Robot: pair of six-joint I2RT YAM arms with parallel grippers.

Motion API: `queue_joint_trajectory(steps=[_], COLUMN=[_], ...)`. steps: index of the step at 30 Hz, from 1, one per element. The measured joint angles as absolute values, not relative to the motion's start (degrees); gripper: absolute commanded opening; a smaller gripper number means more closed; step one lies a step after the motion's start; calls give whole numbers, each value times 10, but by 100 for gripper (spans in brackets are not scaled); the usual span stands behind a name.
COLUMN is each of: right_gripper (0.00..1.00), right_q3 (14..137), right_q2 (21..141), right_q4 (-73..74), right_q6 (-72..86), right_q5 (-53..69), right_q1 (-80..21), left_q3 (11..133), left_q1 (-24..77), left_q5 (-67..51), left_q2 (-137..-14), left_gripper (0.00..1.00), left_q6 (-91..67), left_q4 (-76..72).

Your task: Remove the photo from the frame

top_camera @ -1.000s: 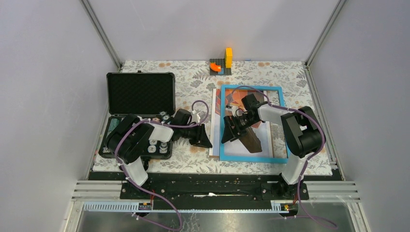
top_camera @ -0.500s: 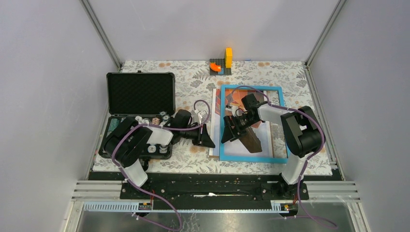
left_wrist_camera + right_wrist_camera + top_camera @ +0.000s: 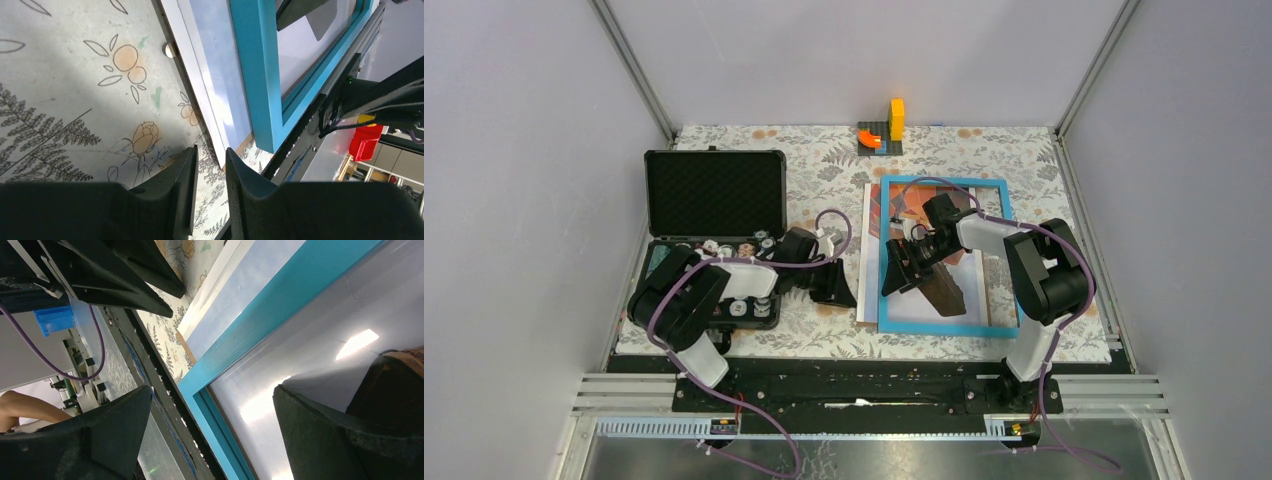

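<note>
Top external view: plain grey walls (image 3: pixel 524 200) box in a work surface covered by a leaf-and-flower printed cloth (image 3: pixel 824 170). At the left, an open black case (image 3: pixel 714 190) lies on the cloth. Orange and yellow blocks (image 3: pixel 884 128) stand at the far edge. The left gripper (image 3: pixel 836 287) sits low over the cloth just left of the photo (image 3: pixel 870 250), its fingers a narrow slit apart with nothing between them. The photo lies flat under the frame (image 3: pixel 944 182), its white left margin poking out past the blue border. The right gripper (image 3: pixel 902 272) hovers over the glass, fingers spread wide and gripping nothing. Half a second ago the left gripper's tip was closer to the photo's edge; it has drawn back leftward. Photo, frame and right arm are unchanged.
</note>
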State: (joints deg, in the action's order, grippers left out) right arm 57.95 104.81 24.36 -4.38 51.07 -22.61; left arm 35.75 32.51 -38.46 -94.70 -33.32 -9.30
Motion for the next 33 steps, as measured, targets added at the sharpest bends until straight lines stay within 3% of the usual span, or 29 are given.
queue_joint_trajectory(steps=[16, 22, 28, 33], right_gripper=[100, 100, 100, 100], right_q3=[583, 583, 584, 584], right_q2=[1051, 1051, 1052, 1052], right_q4=[248, 248, 249, 249], right_q6=[-44, -44, -44, -44], right_q5=[511, 511, 511, 511], right_q1=[-226, -226, -226, -226], left_q3=[396, 378, 370, 361], left_q1=[338, 334, 332, 333], left_q5=[-387, -394, -396, -401], left_q2=[-993, -994, -994, -987], left_gripper=[27, 19, 29, 28], left_q6=[-355, -374, -383, -389], left_q4=[-116, -150, -166, -170])
